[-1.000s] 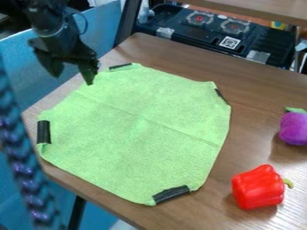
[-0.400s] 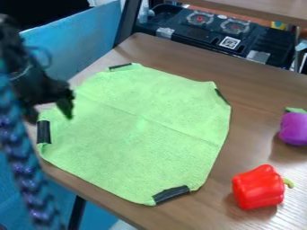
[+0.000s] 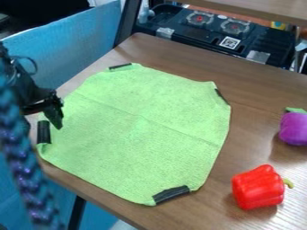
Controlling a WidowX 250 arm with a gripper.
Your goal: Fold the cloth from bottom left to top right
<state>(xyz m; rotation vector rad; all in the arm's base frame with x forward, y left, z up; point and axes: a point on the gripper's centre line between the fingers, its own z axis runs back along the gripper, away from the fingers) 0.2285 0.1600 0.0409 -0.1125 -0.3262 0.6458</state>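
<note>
One light green cloth (image 3: 138,139) lies spread flat on a brown wood-grain surface (image 3: 260,90), and we see it from above at a slant. It takes up the middle of the view, with a faint crease running across it from the upper left to the lower right. Four black strips mark its blunted corners: a left strip (image 3: 44,132), a top strip (image 3: 120,66), a right strip (image 3: 221,95) and a bottom strip (image 3: 171,194). At the left edge of our view, the black gripper (image 3: 42,126) hangs by the cloth's left corner, close to the left strip, its two fingers apart. We cannot tell whether it touches the fabric. In front of part of the arm, a shiny blue and purple braided strand (image 3: 25,168) runs down the left side. To the right of the cloth, on the same surface, we find a red toy pepper (image 3: 258,187) with a light green stem and, farther back at the right edge, a purple toy vegetable (image 3: 294,129) with a green top. Behind the surface sits a dark toy stove (image 3: 210,38) with two round burners.
</note>
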